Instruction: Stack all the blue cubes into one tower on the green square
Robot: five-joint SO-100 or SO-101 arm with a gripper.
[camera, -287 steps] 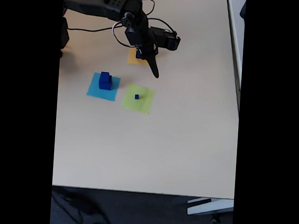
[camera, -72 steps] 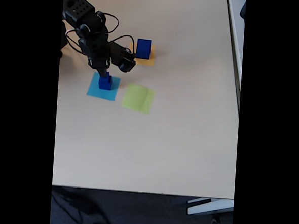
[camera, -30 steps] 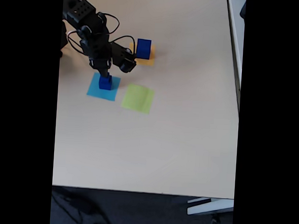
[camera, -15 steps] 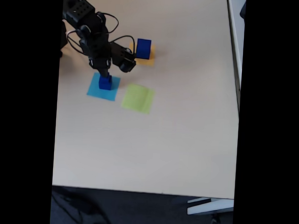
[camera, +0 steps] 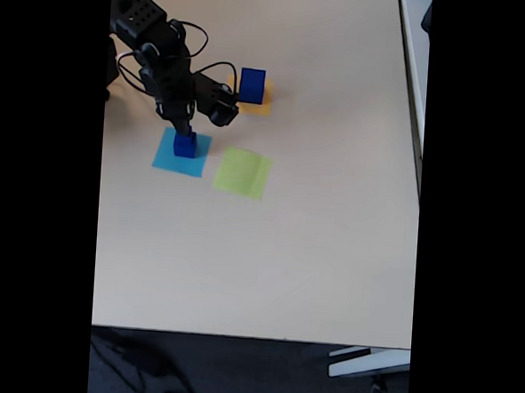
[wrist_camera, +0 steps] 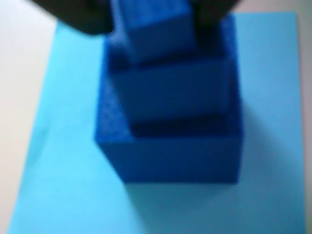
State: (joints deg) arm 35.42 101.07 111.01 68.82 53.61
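Observation:
Three blue cubes stand stacked on a light-blue paper square (wrist_camera: 63, 161) (camera: 168, 160): a bottom cube (wrist_camera: 170, 156), a middle cube (wrist_camera: 170, 92) and a small top cube (wrist_camera: 153, 29). In the fixed view this stack (camera: 185, 145) sits left of the bare green square (camera: 243, 172). My gripper (wrist_camera: 153, 17) (camera: 185, 130) reaches down onto the stack, its dark fingers (wrist_camera: 73, 17) pressed against both sides of the top cube. The largest blue cube (camera: 252, 83) rests on an orange square (camera: 263, 103) at the back.
The arm's base and cables (camera: 134, 37) fill the back left corner. The table edge (camera: 236, 336) runs along the front, and a white ledge (camera: 411, 63) borders the right side. Open tabletop (camera: 313, 244) lies in front of and right of the squares.
Over the last second the arm has stayed over the stack on the light-blue square with almost no movement. The cubes have not shifted.

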